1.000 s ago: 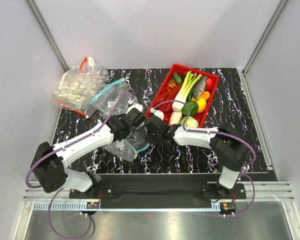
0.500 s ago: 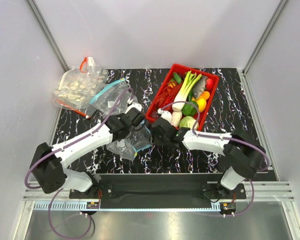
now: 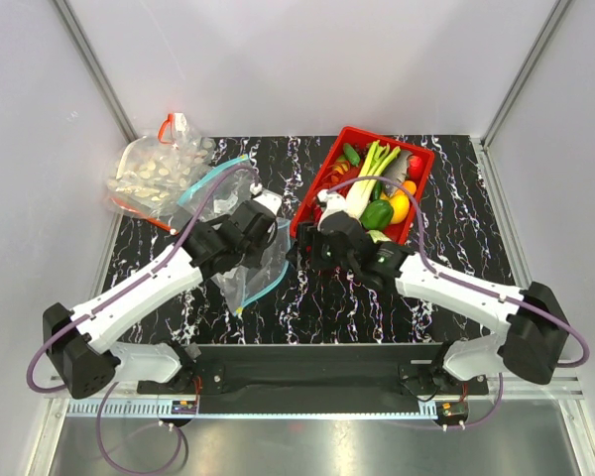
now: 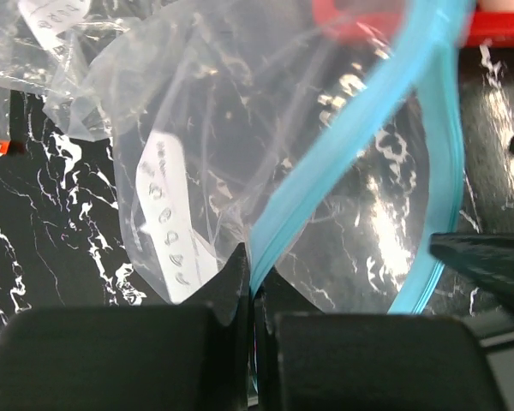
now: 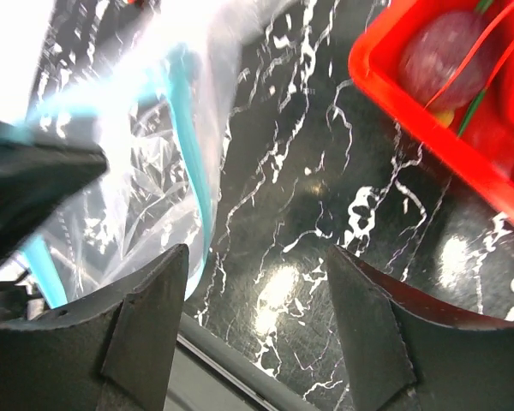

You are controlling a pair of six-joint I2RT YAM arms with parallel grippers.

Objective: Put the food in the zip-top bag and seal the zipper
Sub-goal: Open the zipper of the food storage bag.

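Note:
The zip-top bag (image 3: 246, 276) lies crumpled left of centre, clear, with a white label (image 4: 167, 214). My left gripper (image 4: 255, 276) is shut on its teal zipper (image 4: 343, 137), and in the top view the left gripper (image 3: 268, 230) holds that edge up, so the mouth gapes. My right gripper (image 5: 257, 287) stands open over bare tabletop, the bag's edge (image 5: 193, 145) just left of it. Seen from above, the right gripper (image 3: 299, 250) sits between bag and red basket (image 3: 416, 213). The food lies in the basket: a leek (image 3: 369, 171) and a small green vegetable (image 3: 351, 153).
A second clear bag (image 3: 159, 174) with a red strip and white pieces lies at the back left. The basket also holds yellow and red toy produce and a grey fish. Its red wall (image 5: 428, 111) is close on the right gripper's right. White walls enclose the table.
My right gripper has opened and drawn away from the bag's mouth toward the basket. My left gripper has carried the zipper edge a little farther back, still shut on it.

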